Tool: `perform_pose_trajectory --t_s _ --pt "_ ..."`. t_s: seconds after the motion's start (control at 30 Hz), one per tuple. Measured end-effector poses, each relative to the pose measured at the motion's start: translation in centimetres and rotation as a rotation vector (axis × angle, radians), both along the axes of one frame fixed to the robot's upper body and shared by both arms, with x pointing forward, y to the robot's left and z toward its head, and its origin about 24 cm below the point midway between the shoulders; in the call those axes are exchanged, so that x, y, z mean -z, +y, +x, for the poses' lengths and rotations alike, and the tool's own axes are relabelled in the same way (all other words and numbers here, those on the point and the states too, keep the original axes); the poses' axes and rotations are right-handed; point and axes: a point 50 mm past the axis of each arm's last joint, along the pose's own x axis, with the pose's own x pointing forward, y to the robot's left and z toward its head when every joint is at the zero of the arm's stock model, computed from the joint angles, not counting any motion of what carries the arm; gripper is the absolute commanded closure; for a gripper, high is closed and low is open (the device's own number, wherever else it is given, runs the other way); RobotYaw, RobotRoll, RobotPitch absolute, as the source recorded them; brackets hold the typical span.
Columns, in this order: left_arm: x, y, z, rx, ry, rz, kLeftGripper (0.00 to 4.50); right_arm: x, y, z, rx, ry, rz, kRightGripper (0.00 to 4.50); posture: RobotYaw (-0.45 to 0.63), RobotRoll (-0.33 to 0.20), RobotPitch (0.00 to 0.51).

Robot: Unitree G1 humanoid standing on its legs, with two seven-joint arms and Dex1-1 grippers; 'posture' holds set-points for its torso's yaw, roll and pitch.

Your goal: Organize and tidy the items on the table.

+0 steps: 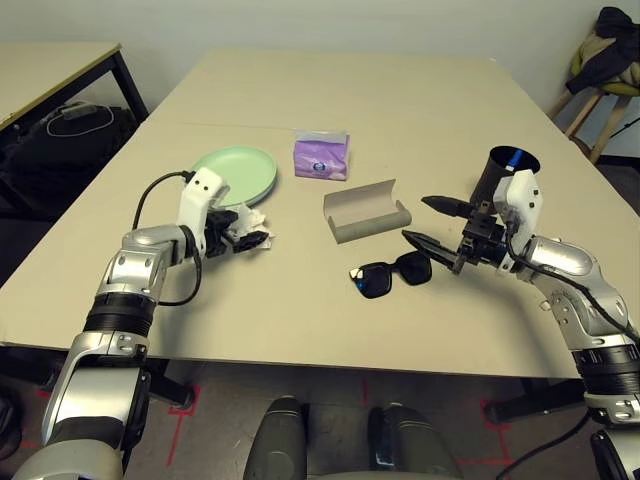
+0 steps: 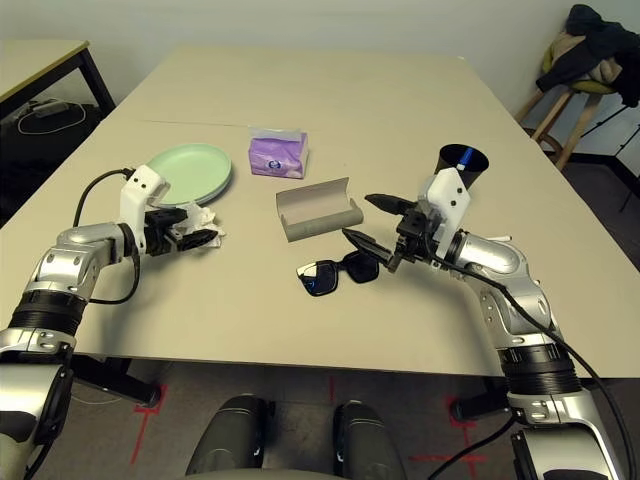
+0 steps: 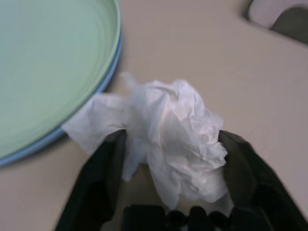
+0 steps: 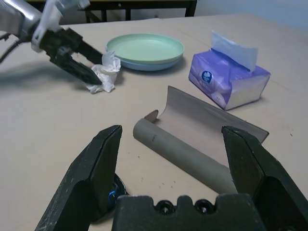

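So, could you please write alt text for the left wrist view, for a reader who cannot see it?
A crumpled white tissue lies on the beige table between the two black jaws of the left gripper, one on each side of it. Beside it sits a green plate stacked on a pale blue plate.

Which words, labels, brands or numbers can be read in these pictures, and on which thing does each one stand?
No text can be read.
Purple tissue pack: a small round blue-and-white emblem on its front, too small and blurred to read.
Plates, glasses case, sunglasses, black cup: no marking visible.
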Motion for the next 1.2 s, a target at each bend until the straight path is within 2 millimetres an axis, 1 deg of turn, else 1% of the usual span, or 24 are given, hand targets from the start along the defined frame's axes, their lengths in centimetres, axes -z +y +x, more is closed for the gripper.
perform_pose_trajectory --t_s 0.07,0.13,0.2,0.23,0.33,0.43,0.73,0.83,1.03,1.1,1.2 --pt "0.0 0.0 0.0 -0.002 0.002 0.000 2.43 -0.1 0.0 0.0 -0.003 -0.003 0.006 0.00 0.16 0.000 0.040" --pt "-0.2 0.0 0.1 -0.004 -0.002 -0.006 3.26 -0.1 0.0 0.0 -0.004 -0.004 0.008 0.00 0.16 0.000 0.039" --pt "-0.5 0.2 0.1 -0.015 -0.012 -0.028 4.01 -0.1 0.0 0.0 -0.005 -0.004 0.009 0.00 0.16 0.000 0.042" --pt "-0.9 0.2 0.1 -0.017 -0.022 -0.039 4.45 -0.1 0.0 -0.1 -0.005 -0.003 0.009 0.00 0.16 0.000 0.042" --pt "-2.2 -0.3 0.3 0.005 -0.055 -0.061 4.45 -0.1 0.0 -0.1 -0.007 -0.002 0.008 0.00 0.16 0.000 0.041" --pt "-3.3 -0.2 0.2 0.009 -0.077 -0.071 4.45 -0.1 0.0 -0.1 -0.013 -0.002 0.007 0.00 0.16 0.000 0.041" --pt "-5.1 -0.8 -0.1 0.038 -0.103 -0.098 4.45 -0.1 0.0 -0.1 -0.016 -0.003 0.007 0.00 0.17 0.000 0.039" --pt "-6.1 -0.6 0.5 0.003 -0.156 -0.089 4.45 -0.2 0.2 0.0 -0.009 -0.007 0.036 0.00 0.17 0.000 0.039" --pt "-7.8 -0.1 3.2 -0.174 -0.351 -0.147 4.45 -1.3 0.2 0.6 0.011 -0.014 0.067 0.00 0.17 0.000 0.043" --pt "-7.8 -0.3 3.8 -0.207 -0.368 -0.174 4.45 -1.2 0.5 0.7 0.015 -0.005 0.086 0.00 0.17 0.000 0.046" --pt "-7.3 -0.3 4.4 -0.241 -0.357 -0.179 4.45 -1.3 0.9 0.8 0.017 -0.004 0.104 0.00 0.16 0.000 0.049"
